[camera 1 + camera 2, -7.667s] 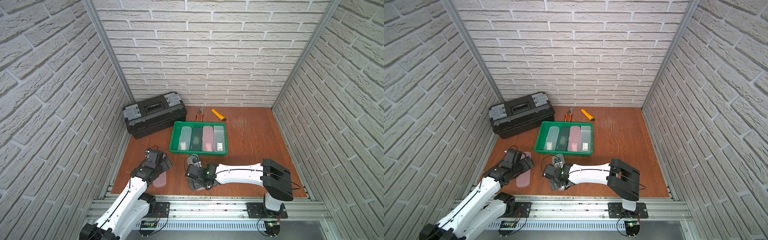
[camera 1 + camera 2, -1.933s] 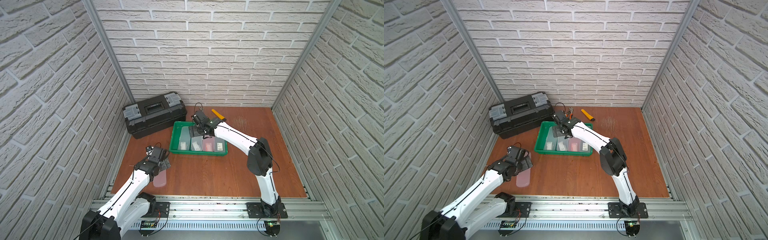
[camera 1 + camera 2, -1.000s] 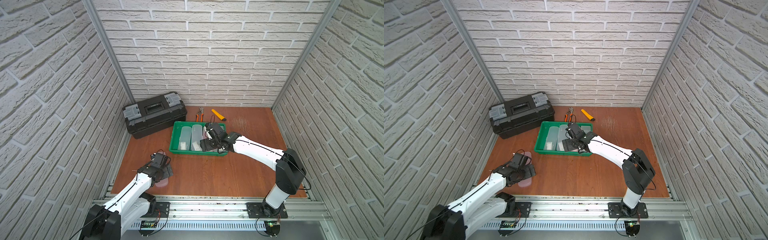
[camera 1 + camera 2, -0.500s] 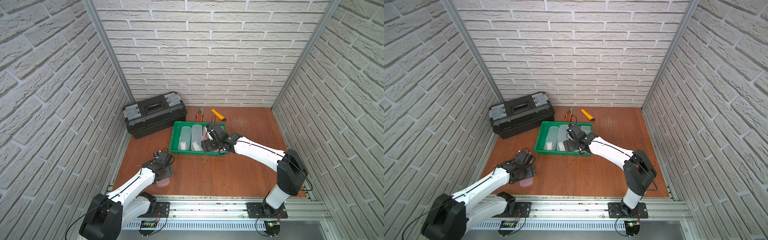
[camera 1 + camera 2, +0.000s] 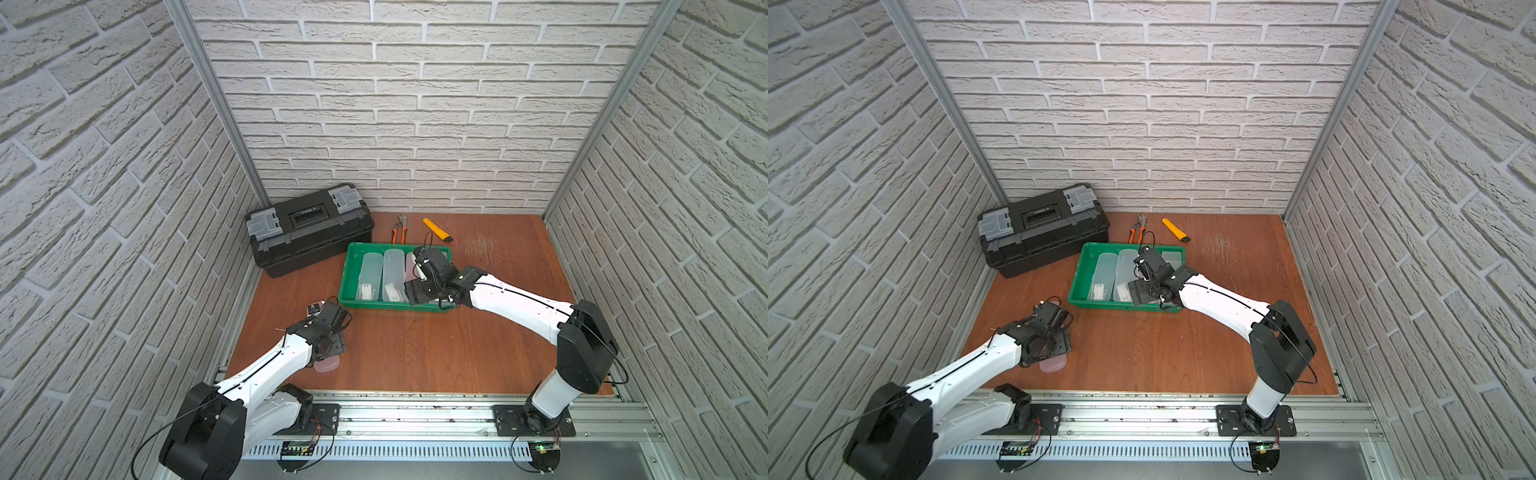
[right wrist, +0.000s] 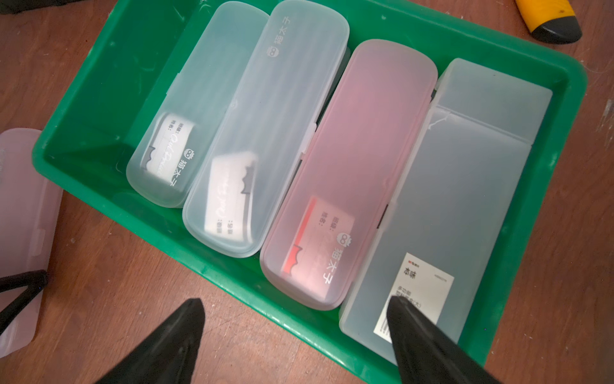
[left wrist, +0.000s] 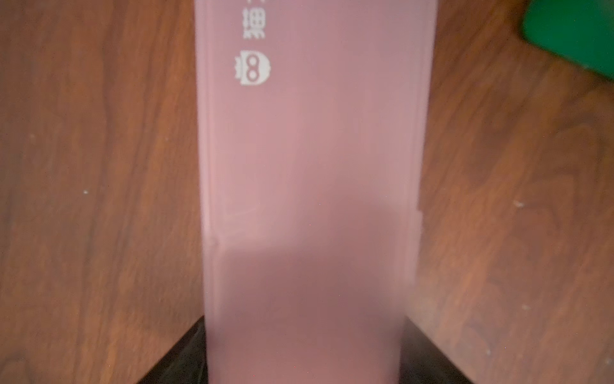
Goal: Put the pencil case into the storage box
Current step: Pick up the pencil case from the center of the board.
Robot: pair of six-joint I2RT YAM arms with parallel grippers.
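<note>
A frosted pink pencil case [image 7: 309, 166] lies flat on the wooden table near its front left, and its end pokes out below my left wrist [image 5: 327, 365] [image 5: 1053, 365]. My left gripper [image 7: 304, 365] [image 5: 328, 347] is shut on it, one black finger against each long side. The green storage box [image 5: 349, 270] [image 5: 1077, 286] [image 6: 99, 83] sits mid-table with several pencil cases lying side by side in it. My right gripper [image 6: 295, 319] [image 5: 422, 291] hangs open over the box's front rim, holding nothing.
A black toolbox [image 5: 309, 228] stands at the back left, close to the box's left corner. Orange-handled pliers [image 5: 399, 232] and a yellow utility knife [image 5: 436, 230] lie behind the box. Brick walls close in the table on three sides.
My left gripper has come down over the pink pencil case and closed on its sides. The right gripper has moved up from near the table's front edge to over the box's front rim, narrowing slightly.
</note>
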